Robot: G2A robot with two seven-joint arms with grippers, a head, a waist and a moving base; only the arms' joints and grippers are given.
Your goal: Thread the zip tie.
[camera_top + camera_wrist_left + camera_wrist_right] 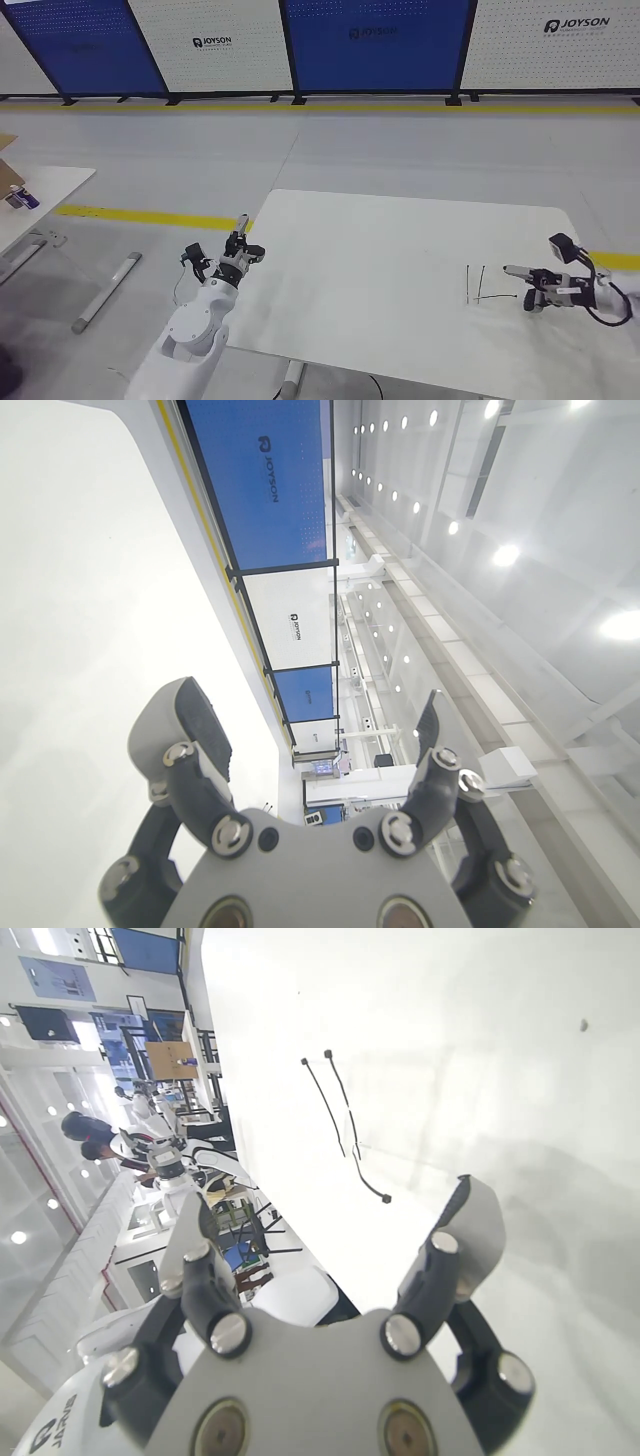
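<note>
Thin black plastic zip ties (pixel 347 1105), three in all, lie flat and unthreaded on the white worktop (pixel 450 1028) just ahead of the right gripper (pixel 330 1193), whose jaws gape empty, likely poised to pick one, while the left gripper (pixel 310 695) hangs well apart, jaws likewise spread and empty.

Bright, even light falls on the white table (pixel 400 260) from round ceiling lamps (pixel 505 555) high above it, which flare into white blobs in the left wrist view. The table washes out to almost pure white in both wrist views, most of all along its edge toward the room, and the dark ties (pixel 322 1103) on it stand out hard against that glare. Both wrist views bend straight lines toward their borders, so the table's edge and the panels (pixel 270 500) beyond it curve.
</note>
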